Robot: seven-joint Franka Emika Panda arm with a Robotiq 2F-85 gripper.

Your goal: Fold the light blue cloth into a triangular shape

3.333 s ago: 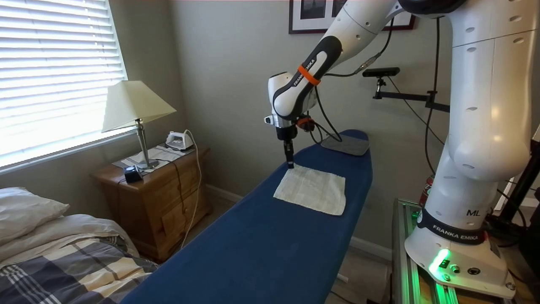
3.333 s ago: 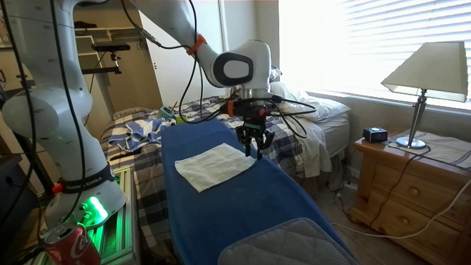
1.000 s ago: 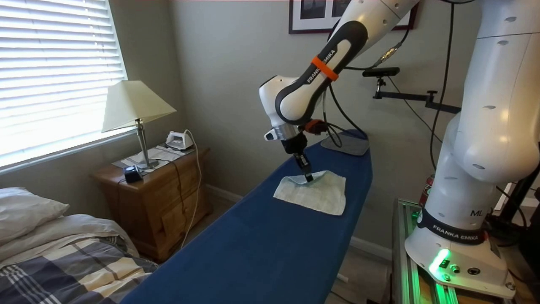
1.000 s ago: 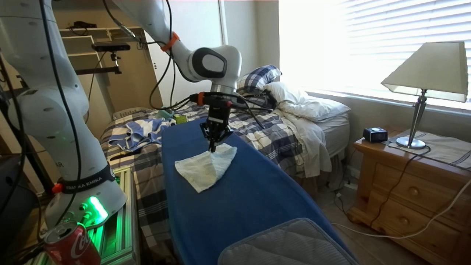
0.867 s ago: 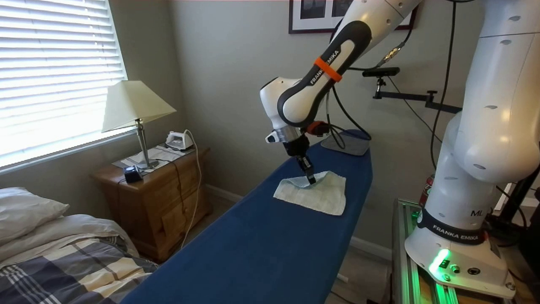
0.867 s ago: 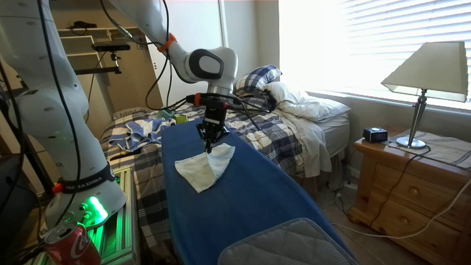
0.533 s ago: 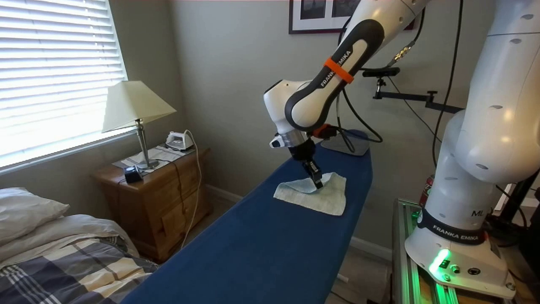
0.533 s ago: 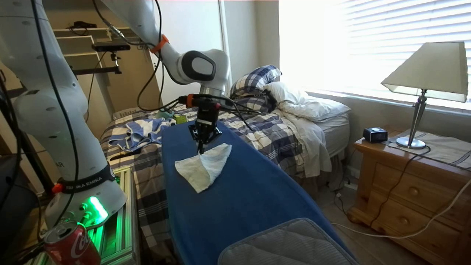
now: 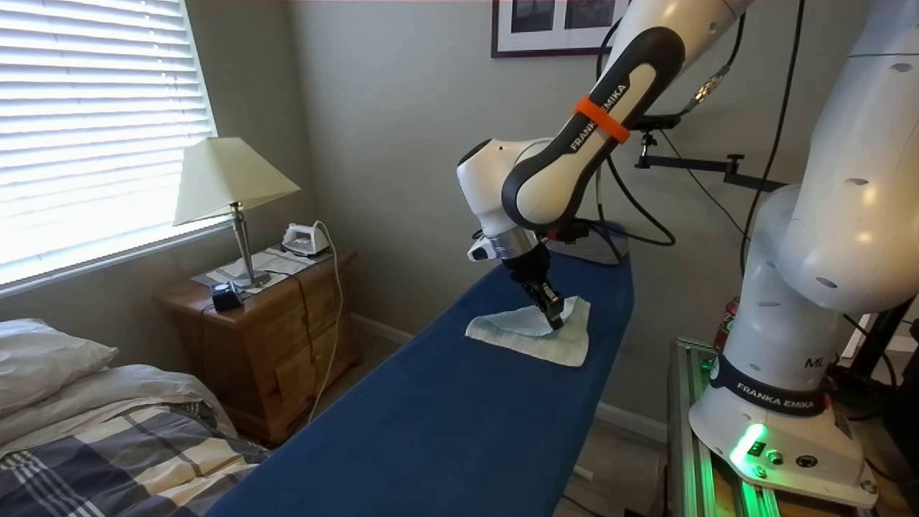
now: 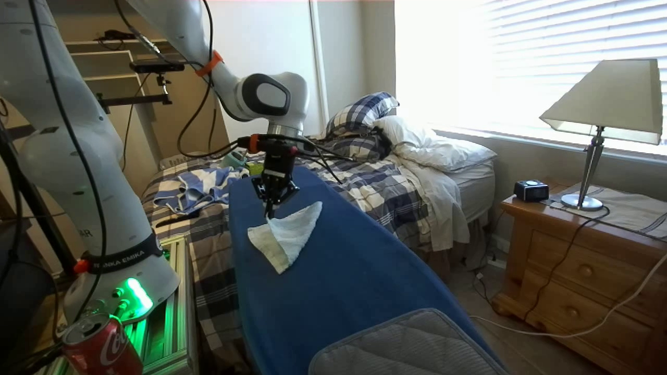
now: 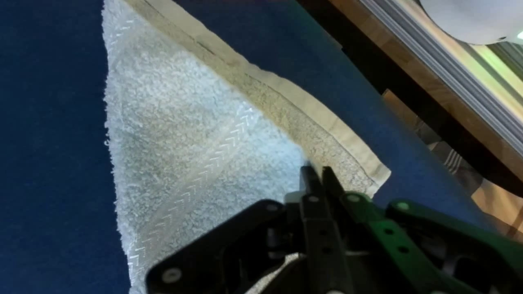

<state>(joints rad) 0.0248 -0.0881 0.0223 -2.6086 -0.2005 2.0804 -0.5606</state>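
Observation:
The pale blue-white cloth (image 9: 531, 347) lies on the ironing board in both exterior views (image 10: 293, 234). One corner is lifted and folded over towards the opposite corner, near the robot base side. In the wrist view the folded layer of the cloth (image 11: 175, 134) forms a rough triangle, with a strip of the lower layer showing past its edge. My gripper (image 9: 556, 324) is shut on the lifted corner and tilted just above the lower layer. It also shows in an exterior view (image 10: 269, 214) and in the wrist view (image 11: 317, 169). The pinched corner itself is mostly hidden by the fingers.
The blue ironing board (image 9: 431, 416) carries a grey quilted pad (image 10: 406, 346) at one end. The bed (image 10: 365, 179) and a wooden nightstand (image 9: 244, 352) with a lamp (image 9: 233, 179) stand beside it. A red can (image 10: 101, 346) stands by the robot base.
My gripper was open at the cloth's corner; it has shut on that corner and carried it across the cloth towards the robot base side. The fold has grown.

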